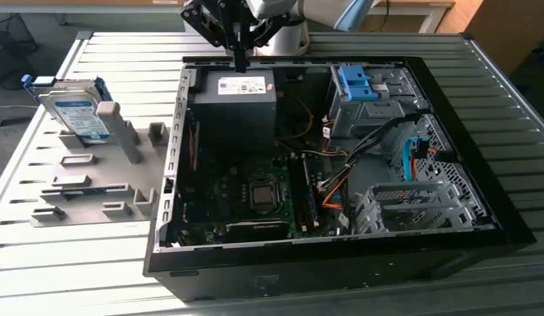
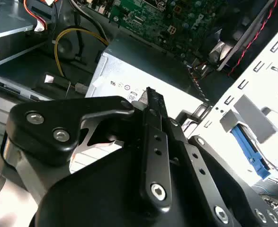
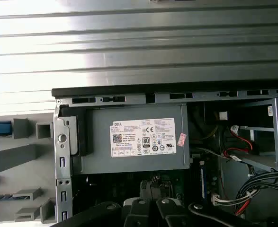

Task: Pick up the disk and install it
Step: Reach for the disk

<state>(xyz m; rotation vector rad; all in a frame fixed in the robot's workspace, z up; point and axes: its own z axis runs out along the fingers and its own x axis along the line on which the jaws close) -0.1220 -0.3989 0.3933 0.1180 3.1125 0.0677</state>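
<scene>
**A:** Where's the gripper, and is it carrying anything?

**B:** Read the exterior view as a dial. The gripper [image 1: 241, 64] hangs at twelve o'clock, over the back rim of the computer case [image 1: 508, 217] and just above the power supply [image 1: 237, 105]. Its black fingers are pressed together with nothing between them.

**A:** And the disk?

**B:** The disk [image 1: 77, 113] is at ten o'clock, well apart from the gripper. It stands tilted on edge in a slotted grey fixture [image 1: 87, 191] beside the case.

**A:** So the pick has not begun. What would make it go well?

**B:** I'd say spread the fingers wide first, meet the two flat faces squarely, and draw the disk out along the slot so the blue rails don't bind. The shell looks like smooth, hard metal with a glossy label, so it is probably slippery.

**A:** Anything else inside the case?

**B:** A blue plastic bracket [image 1: 355, 82] at one o'clock, on top of a perforated sheet-metal cage [image 1: 368, 113].
</scene>
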